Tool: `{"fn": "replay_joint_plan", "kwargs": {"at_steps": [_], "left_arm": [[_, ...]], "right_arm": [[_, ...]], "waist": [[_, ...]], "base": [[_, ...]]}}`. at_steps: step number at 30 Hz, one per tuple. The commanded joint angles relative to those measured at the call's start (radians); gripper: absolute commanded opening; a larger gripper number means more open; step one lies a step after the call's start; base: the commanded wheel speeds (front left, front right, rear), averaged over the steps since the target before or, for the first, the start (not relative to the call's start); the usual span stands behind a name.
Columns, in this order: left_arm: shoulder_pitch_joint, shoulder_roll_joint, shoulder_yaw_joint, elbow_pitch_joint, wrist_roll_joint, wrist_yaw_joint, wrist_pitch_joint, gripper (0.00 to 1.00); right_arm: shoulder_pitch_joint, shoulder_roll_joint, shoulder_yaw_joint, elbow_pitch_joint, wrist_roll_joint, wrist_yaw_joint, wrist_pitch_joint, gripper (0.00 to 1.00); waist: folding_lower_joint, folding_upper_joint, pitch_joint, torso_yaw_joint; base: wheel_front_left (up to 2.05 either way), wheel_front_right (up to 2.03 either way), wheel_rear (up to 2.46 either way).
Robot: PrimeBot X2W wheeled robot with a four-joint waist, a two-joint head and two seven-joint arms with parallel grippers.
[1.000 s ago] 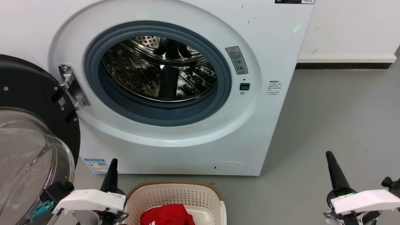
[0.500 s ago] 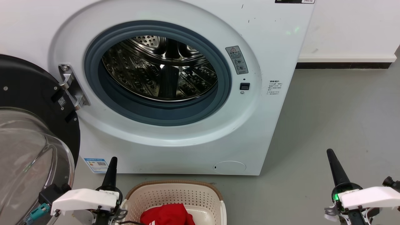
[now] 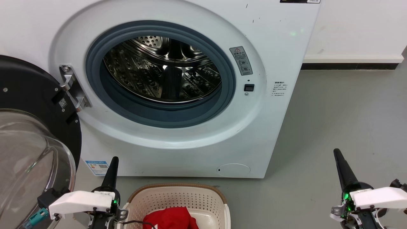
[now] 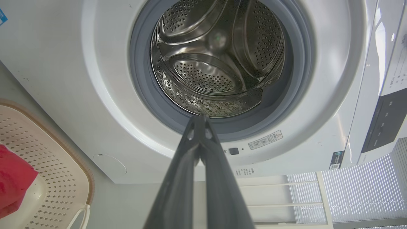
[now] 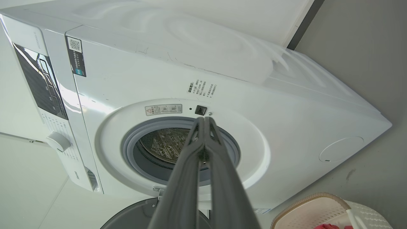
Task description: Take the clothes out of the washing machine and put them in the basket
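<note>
White washing machine (image 3: 190, 140) carries a warning-triangle label (image 3: 240, 61), text unreadable.

You have a white washing machine (image 3: 279, 47) with a blue-grey gasket (image 3: 159, 119) and a shiny perforated steel drum (image 3: 136, 73), and bright red clothes (image 3: 171, 219) in a cream perforated basket (image 3: 178, 198) rimmed in brown weave.
</note>
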State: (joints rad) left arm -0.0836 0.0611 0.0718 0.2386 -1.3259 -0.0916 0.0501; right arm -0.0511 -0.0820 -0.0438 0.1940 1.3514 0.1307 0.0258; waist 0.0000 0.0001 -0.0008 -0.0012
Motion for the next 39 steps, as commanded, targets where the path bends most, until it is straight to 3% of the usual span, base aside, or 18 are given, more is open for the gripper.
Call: {"fn": "replay_joint_plan", "kwargs": {"at_steps": [1,39], "left_arm": [[-0.017,0.0,0.005,-0.003,-0.014,-0.007,0.003,0.0],[-0.029,-0.012,0.046,0.008,-0.289,-0.043,0.068,0.0]], "right_arm": [[-0.02,-0.004,-0.003,-0.001,0.02,0.0,0.002,0.0],[-0.061,0.006,-0.034,0.051,0.292,0.0,0.061,0.0]], "waist": [[0.0,-0.0001,0.0,0.0],[0.0,-0.0001,0.004,0.001]], "base": [[0.0,0.0,0.0],[0.0,0.0,0.0]]}}
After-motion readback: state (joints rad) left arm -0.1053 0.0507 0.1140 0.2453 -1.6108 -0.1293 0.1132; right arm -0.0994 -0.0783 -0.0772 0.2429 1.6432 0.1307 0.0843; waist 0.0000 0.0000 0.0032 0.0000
